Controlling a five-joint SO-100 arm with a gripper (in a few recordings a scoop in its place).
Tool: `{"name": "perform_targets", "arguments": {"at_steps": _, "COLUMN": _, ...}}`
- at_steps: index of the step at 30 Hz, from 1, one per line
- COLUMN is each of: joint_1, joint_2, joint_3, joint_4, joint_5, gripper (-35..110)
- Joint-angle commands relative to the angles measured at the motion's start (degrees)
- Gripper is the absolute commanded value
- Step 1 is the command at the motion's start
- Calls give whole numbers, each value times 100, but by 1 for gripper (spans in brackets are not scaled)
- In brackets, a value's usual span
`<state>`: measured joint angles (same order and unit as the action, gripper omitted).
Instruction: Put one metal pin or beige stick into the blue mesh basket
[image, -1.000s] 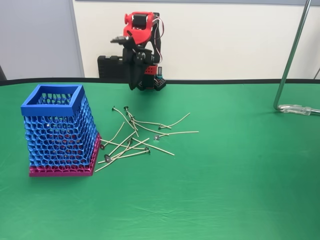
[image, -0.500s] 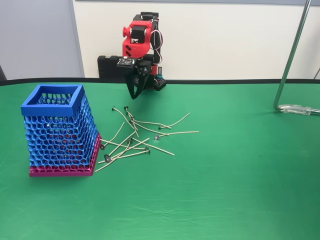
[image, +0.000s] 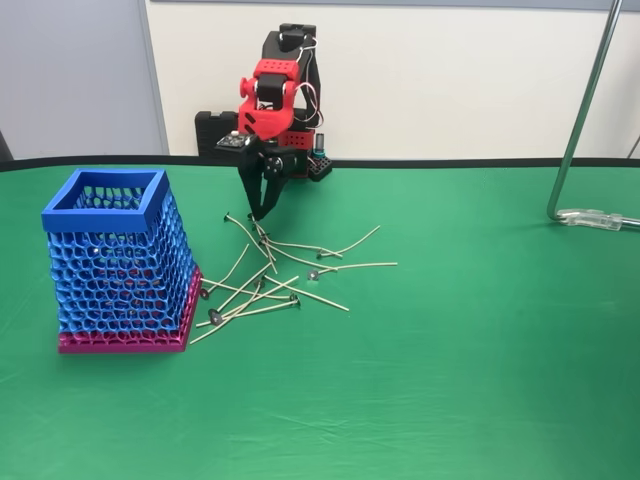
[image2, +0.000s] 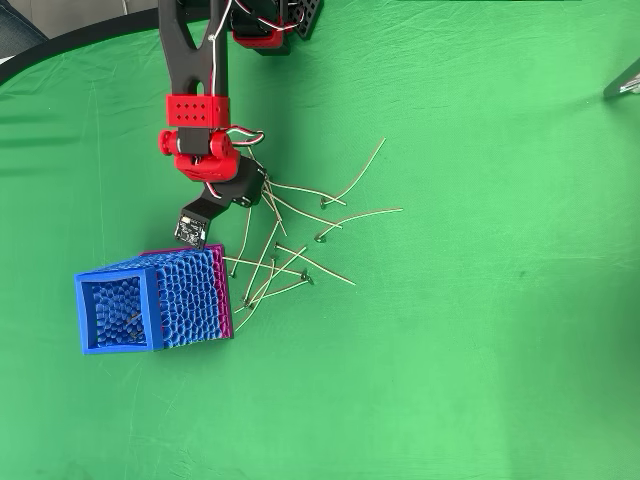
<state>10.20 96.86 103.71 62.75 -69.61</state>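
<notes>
1. A green worktop (image: 480, 350) against a white wall.
2. Beige sticks (image: 270, 280) lie scattered right of the blue mesh basket (image: 118, 262).
3. The fingers (image: 258, 212), shut and empty, hover above; they should open, then close on one outlying stick.

Beige sticks (image2: 290, 245) lie scattered on the green desk (image2: 480, 340) between the blue mesh basket (image2: 150, 298) and the red arm (image2: 205, 150).
</notes>
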Motion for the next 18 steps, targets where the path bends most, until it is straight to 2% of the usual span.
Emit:
{"name": "perform_targets", "arguments": {"at_steps": 1, "joint_1": -18, "joint_2": 18, "joint_3": 44, "joint_4": -79, "joint_5": 141, "gripper": 1}}
{"name": "perform_targets", "arguments": {"at_steps": 6, "joint_1": -53, "joint_2": 26, "joint_3": 132, "joint_4": -79, "joint_5": 237, "gripper": 9}}
{"name": "perform_targets", "arguments": {"at_steps": 18, "joint_1": 70, "joint_2": 0, "joint_3": 765, "joint_4": -431, "joint_5": 123, "gripper": 15}}
